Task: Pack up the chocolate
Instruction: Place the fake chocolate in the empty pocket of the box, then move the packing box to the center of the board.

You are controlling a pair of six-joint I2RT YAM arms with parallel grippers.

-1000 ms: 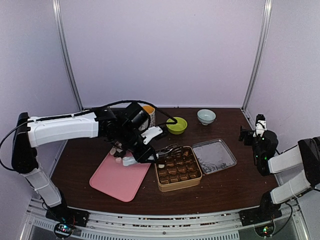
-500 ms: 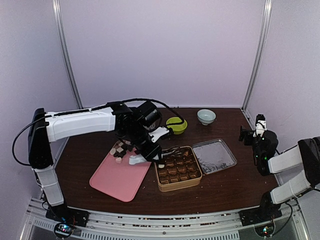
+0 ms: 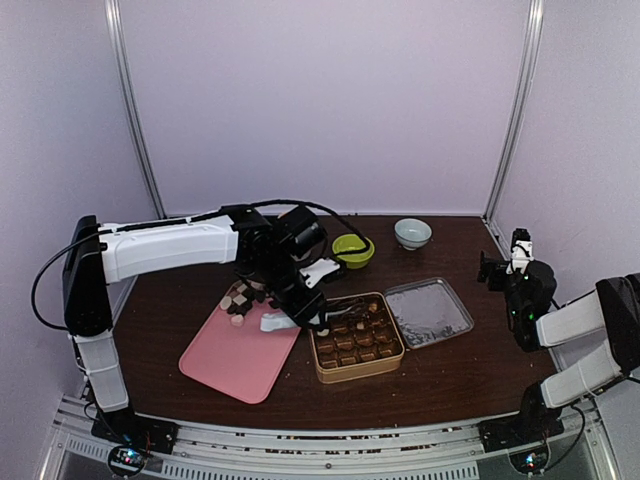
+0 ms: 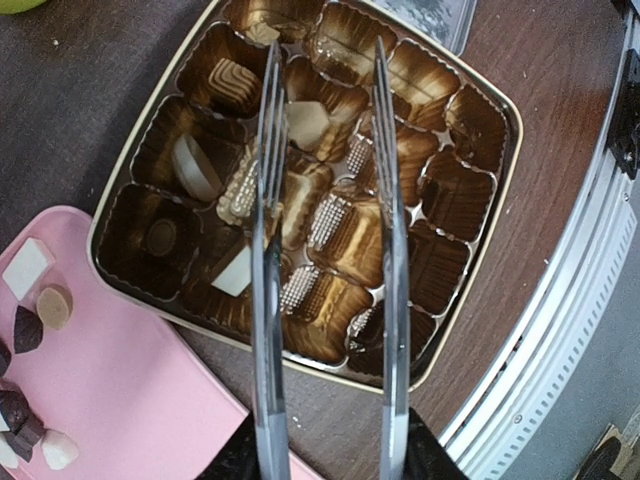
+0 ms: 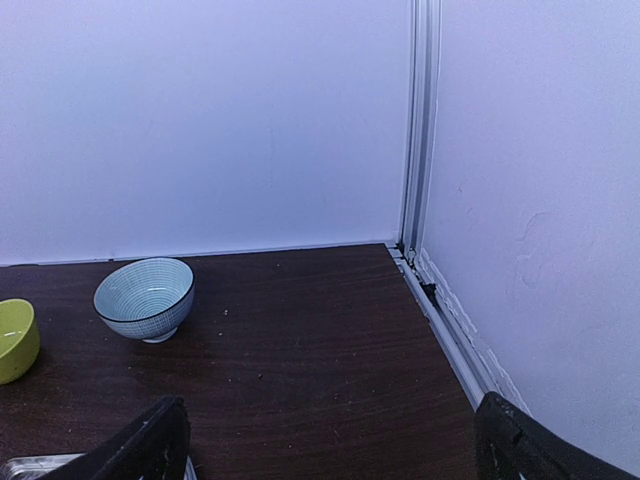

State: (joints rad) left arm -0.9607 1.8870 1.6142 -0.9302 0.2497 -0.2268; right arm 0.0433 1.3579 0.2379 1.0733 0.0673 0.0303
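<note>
Left end effector (image 4: 330, 465) grips tongs (image 4: 265, 300) — chocolate (image 4: 305, 122) lies between their prongs.

The chocolate (image 4: 15, 410) by the left edge and the tongs (image 4: 267, 300) seem cropped.

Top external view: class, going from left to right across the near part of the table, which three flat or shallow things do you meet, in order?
pink tray → open gold tin with its grid of cups → silver lid
</note>
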